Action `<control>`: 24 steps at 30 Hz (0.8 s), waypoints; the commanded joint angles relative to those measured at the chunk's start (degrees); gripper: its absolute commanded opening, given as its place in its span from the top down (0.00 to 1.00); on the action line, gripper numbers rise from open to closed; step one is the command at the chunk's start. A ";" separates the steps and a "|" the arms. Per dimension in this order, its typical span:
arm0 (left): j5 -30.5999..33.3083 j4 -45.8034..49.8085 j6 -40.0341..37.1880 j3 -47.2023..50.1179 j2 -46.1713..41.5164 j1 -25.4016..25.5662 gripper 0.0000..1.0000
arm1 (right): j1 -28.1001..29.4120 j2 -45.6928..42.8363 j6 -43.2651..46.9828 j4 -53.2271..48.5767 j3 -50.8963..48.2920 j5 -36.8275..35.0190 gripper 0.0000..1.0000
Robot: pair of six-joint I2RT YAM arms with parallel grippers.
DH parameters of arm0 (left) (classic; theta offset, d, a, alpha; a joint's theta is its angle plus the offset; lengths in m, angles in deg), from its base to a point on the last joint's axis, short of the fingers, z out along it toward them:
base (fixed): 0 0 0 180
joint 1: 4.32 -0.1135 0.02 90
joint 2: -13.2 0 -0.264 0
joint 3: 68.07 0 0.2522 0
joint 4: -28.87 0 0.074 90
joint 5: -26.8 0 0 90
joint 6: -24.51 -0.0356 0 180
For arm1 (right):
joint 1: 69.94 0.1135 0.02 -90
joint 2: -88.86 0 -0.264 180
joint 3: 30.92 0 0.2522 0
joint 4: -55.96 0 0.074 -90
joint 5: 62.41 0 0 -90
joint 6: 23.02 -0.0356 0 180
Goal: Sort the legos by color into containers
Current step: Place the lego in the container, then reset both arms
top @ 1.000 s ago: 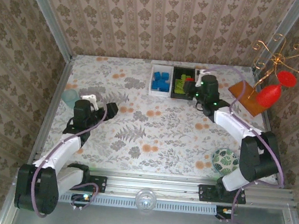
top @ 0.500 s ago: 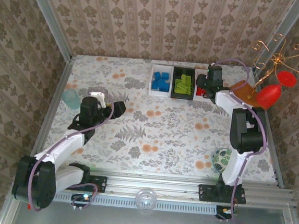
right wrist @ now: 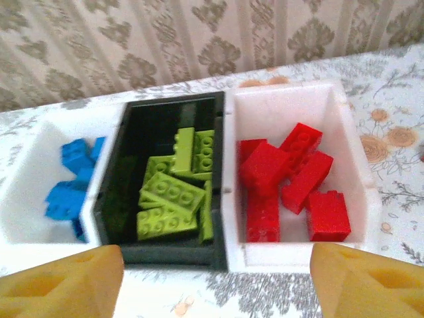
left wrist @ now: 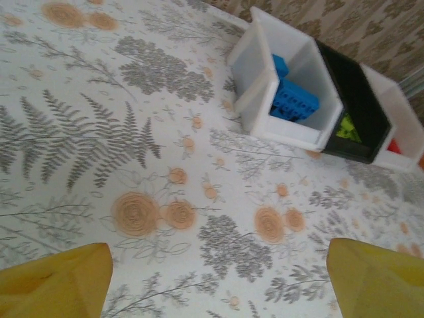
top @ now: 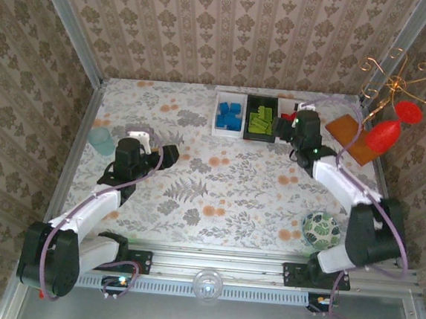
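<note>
- Three small rectangular open-top plastic bins stand in a row at the far edge of the floral-patterned table (top: 217, 197), their walls touching.
- The left white bin (right wrist: 26, 173) holds the small blue plastic bricks (right wrist: 69, 180), heaped loosely.
- The middle black bin (right wrist: 132, 136) holds the lime green plastic bricks (right wrist: 171, 193), several lying flat with studs up and one or two on edge.
- The right white bin (right wrist: 351, 156) holds the red plastic bricks (right wrist: 291, 173), piled against each other.
- No brick lies on the tablecloth in the top view.
- The right gripper (right wrist: 215, 278) hangs just in front of the row, facing the wall shared by the black bin and the red-filled bin. Its yellow fingertips (right wrist: 66, 281) are spread wide, with nothing between them.
- The left gripper (left wrist: 218, 285) is held well above bare tablecloth on the left side, well apart from the bins. Its jaws are wide too and carry nothing.
- A pale teal cup (top: 101, 139) stands near the left arm, by the table's left edge.
- An orange flat board (top: 348, 135) lies to the right of the bins, and the red glossy ornaments on a gold wire stand (top: 387, 134) rise beside it.
- A green patterned ball (top: 320, 230) rests at the near right.
</note>
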 commanded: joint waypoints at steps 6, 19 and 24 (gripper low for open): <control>18.04 5.05 -10.36 2.27 -12.81 -2.95 0.04 | 2.03 -22.09 8.28 -4.01 -14.13 -18.80 0.07; 24.11 -7.78 -16.23 3.01 -8.01 -10.57 0.00 | -5.58 -37.14 11.44 7.64 -31.98 -24.49 0.00; 24.89 -13.32 -23.74 1.32 2.99 -11.72 0.00 | -8.39 -26.92 12.85 12.48 -32.00 -19.67 0.00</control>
